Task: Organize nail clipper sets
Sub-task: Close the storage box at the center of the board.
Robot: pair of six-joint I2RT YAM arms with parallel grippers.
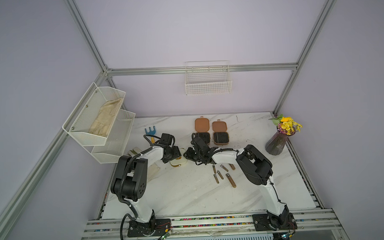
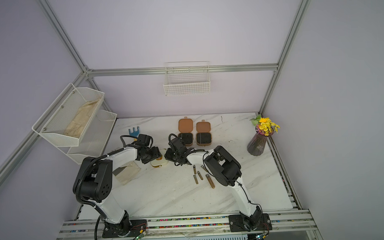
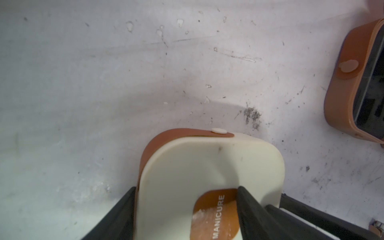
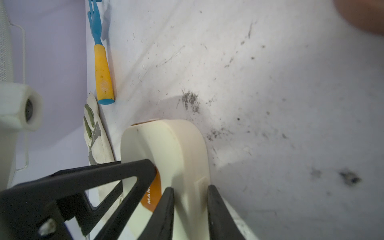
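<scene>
Between the two arms, left of centre on the surface (image 1: 189,195): cream case (image 1: 179,162), lid shut. Both arms are at it, neither nearer. The left one comes in from the left side, the right one from the right.

Right end effector (image 4: 190,188): fingers flank the case's narrow side wall, one on each broad face. By the wrist view it is still part open around the case across its thickness.

Left end effector (image 3: 186,189): one finger beside the strap-side edge, the other with its tip on the brown label (image 3: 216,216) on the broad face. Jaws partly apart around the case. Whether they are actually clamping, cannot tell.

Key relation: the case is rounded-square, so it has no real long axis. Its thin dimension runs between the right fingers, and its broad labelled face is turned toward the left arm. Exact tilt is not readable in the top views.

Appearance: matte cream shell, a few dark scuffs, brown strap (image 3: 166,133) around one edge fastened by a cream stud (image 3: 218,130). Label reads "MANICURE".

Elsewhere: two brown cases (image 1: 220,138) lie open behind, showing black linings. Loose clippers (image 1: 230,180) lie near the right arm.

Judgement: opening comes next, so the strap must be freed from the stud.
</scene>
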